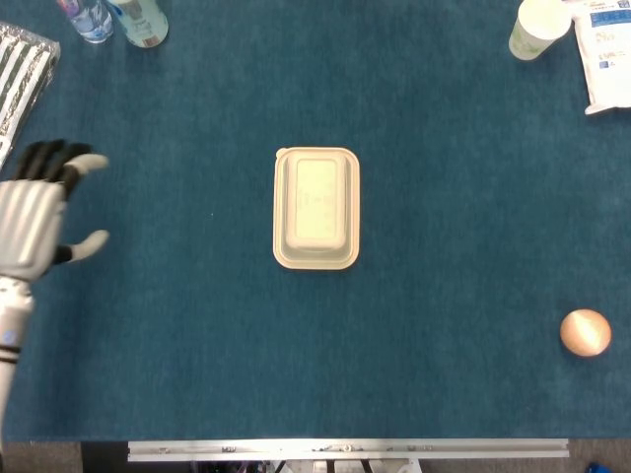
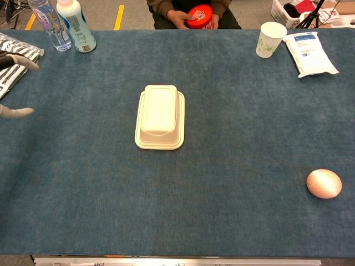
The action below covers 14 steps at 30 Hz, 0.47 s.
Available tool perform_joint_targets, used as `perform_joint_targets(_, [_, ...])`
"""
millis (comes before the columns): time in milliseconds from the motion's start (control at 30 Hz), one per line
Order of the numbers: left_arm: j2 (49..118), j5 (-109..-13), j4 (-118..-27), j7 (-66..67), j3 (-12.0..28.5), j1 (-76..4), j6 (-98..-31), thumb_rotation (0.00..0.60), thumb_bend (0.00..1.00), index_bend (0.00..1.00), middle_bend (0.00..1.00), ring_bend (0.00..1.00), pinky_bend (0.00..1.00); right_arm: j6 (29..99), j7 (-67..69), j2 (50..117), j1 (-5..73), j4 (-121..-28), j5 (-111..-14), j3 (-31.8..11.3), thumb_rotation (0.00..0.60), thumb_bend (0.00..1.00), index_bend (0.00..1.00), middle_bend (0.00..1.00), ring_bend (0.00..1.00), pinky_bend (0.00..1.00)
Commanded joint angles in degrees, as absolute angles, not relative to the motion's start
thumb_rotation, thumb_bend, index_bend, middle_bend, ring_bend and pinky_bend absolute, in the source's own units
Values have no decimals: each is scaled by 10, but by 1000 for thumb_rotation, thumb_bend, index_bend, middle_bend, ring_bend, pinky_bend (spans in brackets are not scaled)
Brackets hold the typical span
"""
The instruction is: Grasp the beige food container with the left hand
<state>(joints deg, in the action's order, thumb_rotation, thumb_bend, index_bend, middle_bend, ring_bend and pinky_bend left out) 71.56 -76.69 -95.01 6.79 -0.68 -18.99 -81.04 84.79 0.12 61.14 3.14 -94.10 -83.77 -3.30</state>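
The left hand (image 1: pixel 30 222) is hovering at the table's left edge, fingers (image 1: pixel 59 163) spread apart and holding nothing. The beige food container (image 1: pixel 316 208) is sitting untouched, well apart from it.

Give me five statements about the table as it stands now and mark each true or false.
1. The left hand holds the beige food container. False: it is far off at the table's left edge, holding nothing, fingers apart.
2. The container sits near the table's middle. True.
3. A paper cup stands beside a white packet. True.
4. The round brownish ball touches the container. False: it lies well apart, at the near right.
5. The right hand rests on the table. False: neither view shows it.
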Motion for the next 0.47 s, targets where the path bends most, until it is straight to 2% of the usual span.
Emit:
perform_joint_targets(33, [697, -748, -976, 70, -4, -156, -846, 600, 153, 260, 212, 143, 117, 848, 3, 613, 31, -939, -837, -33, 600, 165, 250, 362, 263, 255])
perform_joint_targets(300, [691, -760, -992, 82, -4, -99, -912, 600, 153, 262, 218, 148, 120, 851, 1, 615, 30, -939, -845, -32, 600, 165, 251, 362, 263, 255])
perform_joint_targets(467, [694, -765, -988, 84, -1, -88, -914, 600, 153, 271, 222, 148, 120, 850, -2, 616, 29, -940, -846, -31, 600, 165, 250, 362, 263, 255])
